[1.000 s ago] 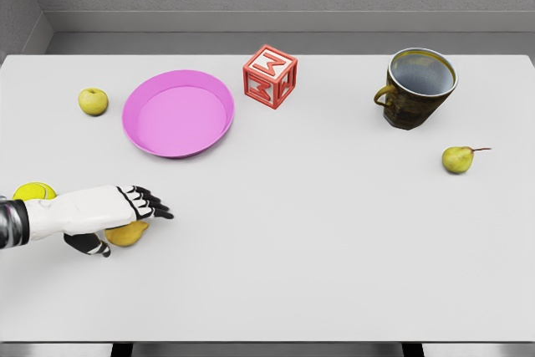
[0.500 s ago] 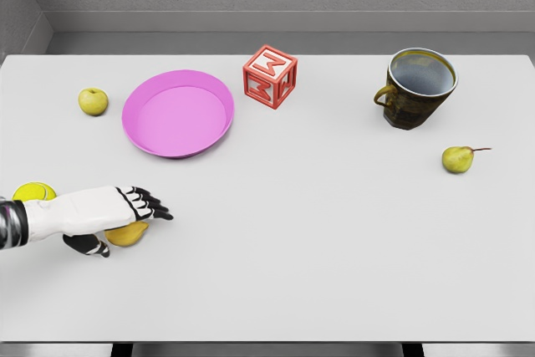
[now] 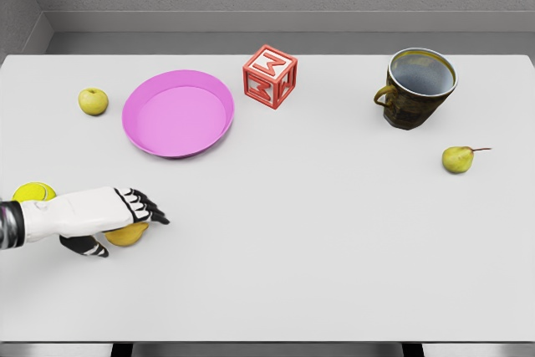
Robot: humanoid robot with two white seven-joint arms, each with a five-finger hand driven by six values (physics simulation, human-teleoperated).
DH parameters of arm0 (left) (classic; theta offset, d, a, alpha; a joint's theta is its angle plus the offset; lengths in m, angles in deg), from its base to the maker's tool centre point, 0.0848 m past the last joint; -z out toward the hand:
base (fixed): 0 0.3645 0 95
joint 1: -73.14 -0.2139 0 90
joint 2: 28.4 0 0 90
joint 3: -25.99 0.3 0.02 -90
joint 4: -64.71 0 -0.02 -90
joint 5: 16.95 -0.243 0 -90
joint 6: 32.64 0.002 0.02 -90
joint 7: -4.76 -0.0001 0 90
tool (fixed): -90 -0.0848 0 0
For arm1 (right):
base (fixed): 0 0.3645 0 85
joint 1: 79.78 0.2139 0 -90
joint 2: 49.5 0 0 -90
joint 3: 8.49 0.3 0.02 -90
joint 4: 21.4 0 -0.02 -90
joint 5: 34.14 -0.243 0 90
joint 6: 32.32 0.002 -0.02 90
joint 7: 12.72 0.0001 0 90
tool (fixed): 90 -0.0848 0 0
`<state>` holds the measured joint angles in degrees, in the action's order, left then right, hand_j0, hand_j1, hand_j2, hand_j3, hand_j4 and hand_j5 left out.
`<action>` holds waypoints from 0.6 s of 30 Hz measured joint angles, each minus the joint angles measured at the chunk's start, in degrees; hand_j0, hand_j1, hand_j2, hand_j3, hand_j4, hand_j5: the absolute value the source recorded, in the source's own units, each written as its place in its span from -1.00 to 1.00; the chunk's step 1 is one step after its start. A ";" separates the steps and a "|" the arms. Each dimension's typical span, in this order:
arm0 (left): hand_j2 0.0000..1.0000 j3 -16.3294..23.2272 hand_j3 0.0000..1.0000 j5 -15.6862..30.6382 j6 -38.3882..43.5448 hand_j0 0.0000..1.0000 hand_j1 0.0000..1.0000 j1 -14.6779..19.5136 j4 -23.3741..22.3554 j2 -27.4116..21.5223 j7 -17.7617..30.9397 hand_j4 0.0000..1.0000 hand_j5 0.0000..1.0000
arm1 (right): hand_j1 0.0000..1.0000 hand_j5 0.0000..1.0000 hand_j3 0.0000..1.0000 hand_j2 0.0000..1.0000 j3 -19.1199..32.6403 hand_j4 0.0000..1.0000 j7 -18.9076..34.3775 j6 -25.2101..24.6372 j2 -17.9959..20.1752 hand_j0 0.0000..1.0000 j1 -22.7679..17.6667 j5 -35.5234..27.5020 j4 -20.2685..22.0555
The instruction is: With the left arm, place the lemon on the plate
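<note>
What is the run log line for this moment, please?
left hand: over lemon, grasp unclear | plate: holds nothing | right arm: out of view

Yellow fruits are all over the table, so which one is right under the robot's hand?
The lemon, at the lower left, partly hidden beneath the left hand. The small apple sits beside the pink plate, and the pear lies far right.

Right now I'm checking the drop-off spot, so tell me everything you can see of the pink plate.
The plate is round, bright pink and smooth, plastic-looking, with a raised rim and a flat, shallow well. It sits upright on the white table, in the far left part, and holds nothing. An apple lies to its left and a red block to its right, both apart from it. The left hand is nearer the camera, well clear of it.
</note>
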<state>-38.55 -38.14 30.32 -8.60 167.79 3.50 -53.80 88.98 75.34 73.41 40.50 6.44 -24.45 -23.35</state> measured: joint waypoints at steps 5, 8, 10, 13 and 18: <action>0.56 0.01 0.56 -0.02 -0.02 0.56 0.56 -0.18 0.01 -0.20 0.03 0.56 0.56 | 1.00 1.00 1.00 1.00 0.02 1.00 0.00 -0.01 0.00 1.00 0.00 0.00 0.00; 0.40 0.02 0.40 -0.05 -0.03 0.40 0.40 -0.18 0.00 -0.25 0.03 0.40 0.40 | 1.00 1.00 1.00 1.00 0.00 1.00 0.00 0.00 0.00 1.00 0.00 0.00 0.00; 0.34 0.02 0.34 -0.06 -0.04 0.34 0.34 -0.18 0.00 -0.27 0.03 0.34 0.34 | 1.00 1.00 1.00 1.00 0.01 1.00 0.00 0.00 0.00 1.00 0.00 0.00 0.00; 0.24 -0.02 0.24 -0.07 -0.03 0.24 0.24 -0.18 0.00 -0.28 0.00 0.24 0.24 | 1.00 1.00 1.00 1.00 0.01 1.00 0.00 0.00 0.00 1.00 -0.09 0.00 0.00; 0.10 -0.14 0.10 -0.10 -0.11 0.10 0.10 -0.18 0.00 -0.29 -0.02 0.10 0.10 | 1.00 1.00 1.00 1.00 0.01 1.00 0.00 0.00 0.00 1.00 0.00 0.00 0.00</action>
<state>-38.69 -38.24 30.21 -8.77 167.80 3.21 -53.82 88.99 75.34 73.41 40.50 6.44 -24.45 -23.35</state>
